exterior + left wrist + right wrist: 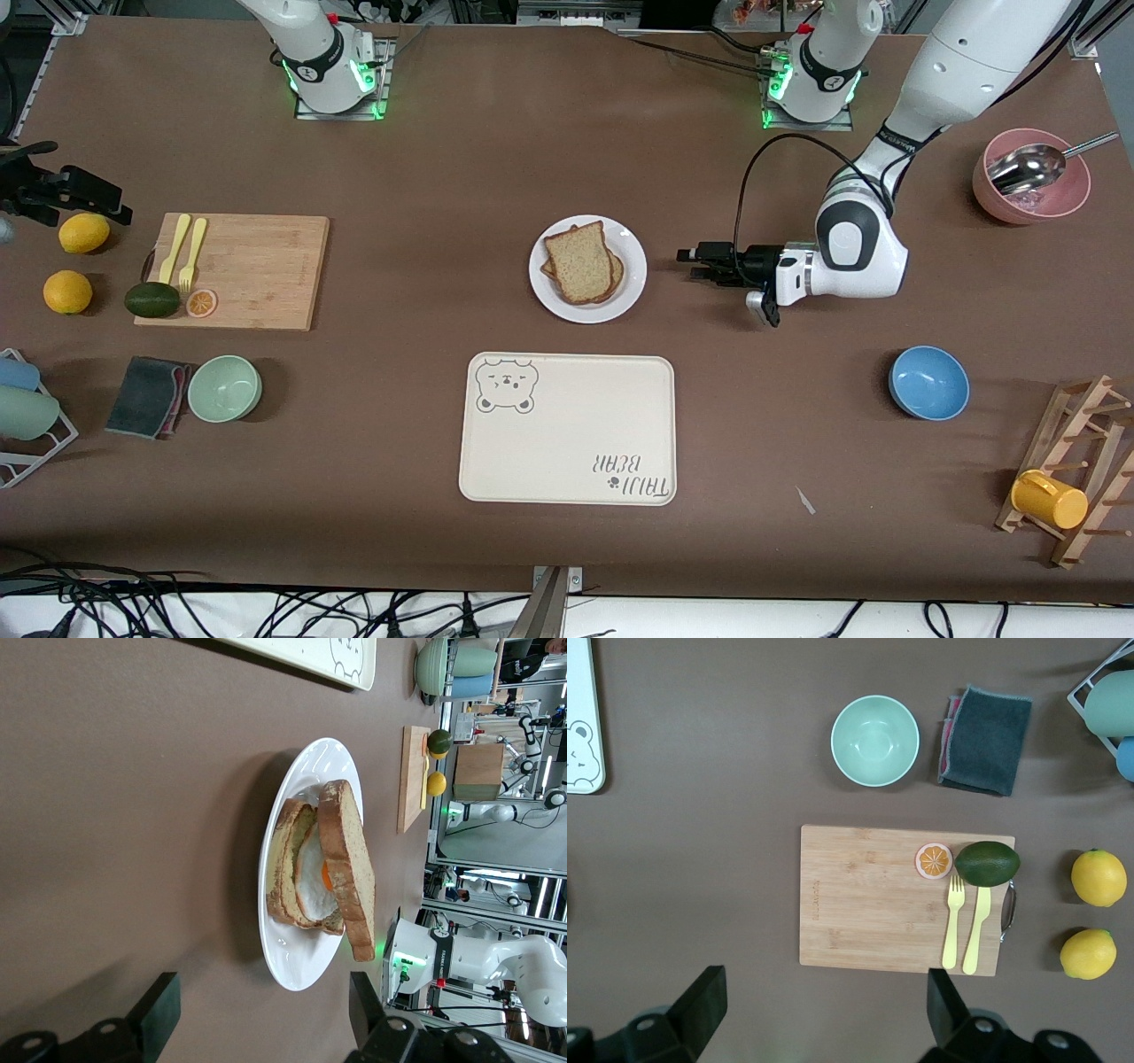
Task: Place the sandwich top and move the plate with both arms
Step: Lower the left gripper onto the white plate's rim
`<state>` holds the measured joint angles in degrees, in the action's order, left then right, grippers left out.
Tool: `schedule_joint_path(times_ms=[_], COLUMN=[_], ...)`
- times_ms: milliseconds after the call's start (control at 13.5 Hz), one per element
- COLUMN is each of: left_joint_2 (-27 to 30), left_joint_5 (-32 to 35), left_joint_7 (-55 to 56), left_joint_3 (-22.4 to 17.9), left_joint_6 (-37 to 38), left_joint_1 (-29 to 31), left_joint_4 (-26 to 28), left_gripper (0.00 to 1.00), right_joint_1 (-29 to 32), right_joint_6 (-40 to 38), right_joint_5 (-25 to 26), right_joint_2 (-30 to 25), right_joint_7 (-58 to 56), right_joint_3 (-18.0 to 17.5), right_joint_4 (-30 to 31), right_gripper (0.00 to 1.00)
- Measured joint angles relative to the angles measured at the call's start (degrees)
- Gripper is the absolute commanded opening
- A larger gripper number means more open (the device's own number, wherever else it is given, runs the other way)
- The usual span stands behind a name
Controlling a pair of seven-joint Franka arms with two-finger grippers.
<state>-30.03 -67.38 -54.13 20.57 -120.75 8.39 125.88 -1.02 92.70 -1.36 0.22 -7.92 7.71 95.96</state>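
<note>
Starting at the right arm's end of the table: right gripper waiting high in the air near the cutting board, fingers spread wide, nothing between them. Two lemons at nine o'clock from the board in the front view; on the board, an avocado, an orange slice and yellow cutlery. At six o'clock from the board, a dark cloth just beside a green bowl.

Moving to the table's middle: plate flat on the brown surface, carrying the stacked sandwich. Sandwich top lying on the stack, tilted over a fried egg and the lower bread, as seen from the left wrist. At six o'clock from the plate, nearer the front camera, a cream tray with a bear drawing, apart from the plate.

At three o'clock from the plate: left gripper low over the table, turned sideways toward the plate's rim, near but not touching, fingers parted and empty. Farther toward the left arm's end: a blue bowl at five o'clock from the gripper, a pink bowl with a spoon at two o'clock.
</note>
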Motion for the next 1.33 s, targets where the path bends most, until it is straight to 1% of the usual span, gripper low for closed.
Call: schedule_joint_path(times_ms=[296,444,740,814,888,962,1332], left_joint_2=[-1.2,-2.0,-4.4,-5.0,-5.6,-6.0,-6.5], left_joint_5=[0.0,-1.3,-4.3,-4.5,-4.5,-4.5,-4.5], left_joint_7=[0.1,0.1,0.1,0.1,0.1,0.0,-0.2], left_joint_3=[2.1,2.2,2.2,2.2,2.2,2.2,2.1], left_joint_6=[-0.1,-0.2,-4.3,-5.0,-5.3,-5.3,-5.3], left_joint_1=[-1.0,-2.5,-5.6,-6.2,-6.4,-6.4,-6.4], left_joint_4=[-1.3,-1.8,-3.4,-4.0,-4.6,-5.0,-5.3], left_gripper=[0.85,0.85,0.84,0.74,0.56,0.52,0.52], right_joint_1=[0.0,0.0,0.0,0.0,0.0,0.0,0.0], right_joint_6=[-0.1,-0.6,-0.8,-0.8,-0.9,-0.9,-0.9], right_joint_5=[0.0,0.0,0.0,0.0,0.0,0.0,0.0], right_joint_2=[0.0,0.0,0.0,0.0,0.0,0.0,0.0], right_joint_7=[0.0,0.0,0.0,0.0,0.0,0.0,0.0], right_joint_3=[0.0,0.0,0.0,0.0,0.0,0.0,0.0], right_joint_4=[0.0,0.0,0.0,0.0,0.0,0.0,0.0], right_gripper=[1.00,1.00,1.00,1.00,1.00,1.00,1.00])
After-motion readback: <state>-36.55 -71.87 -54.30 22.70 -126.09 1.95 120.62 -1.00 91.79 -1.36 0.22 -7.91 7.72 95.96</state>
